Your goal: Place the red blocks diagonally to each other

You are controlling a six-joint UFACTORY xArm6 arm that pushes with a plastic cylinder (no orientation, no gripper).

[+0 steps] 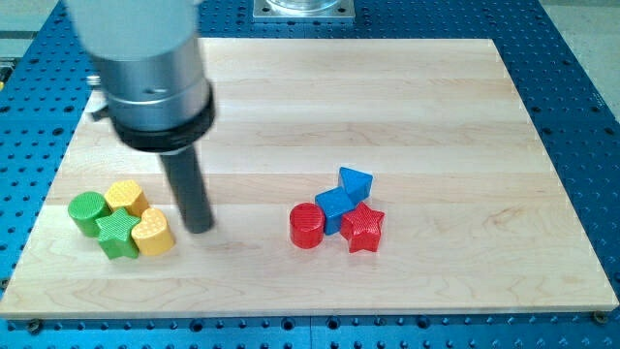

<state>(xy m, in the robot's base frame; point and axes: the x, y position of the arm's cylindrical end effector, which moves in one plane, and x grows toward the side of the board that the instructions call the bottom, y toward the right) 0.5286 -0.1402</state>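
Your tip (pixel 200 229) has no jaws to open or close; it's a bare rod resting on the wooden board (pixel 407 87), gripping nothing. Just to its view-left sits the yellow heart block (pixel 153 233). The targets lie well off to its view-right: red cylinder (pixel 307 225) nearer, red star (pixel 363 229) beyond, side by side in a roughly level row, blue cube (pixel 335 205) wedged between and above them.

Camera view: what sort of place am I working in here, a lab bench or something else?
Most likely a robotics lab bench. A pale wooden board lies on a blue perforated metal table, the kind used for mounting rigs. Small coloured blocks sit in two clusters, and my tip is just right of the yellow heart block.
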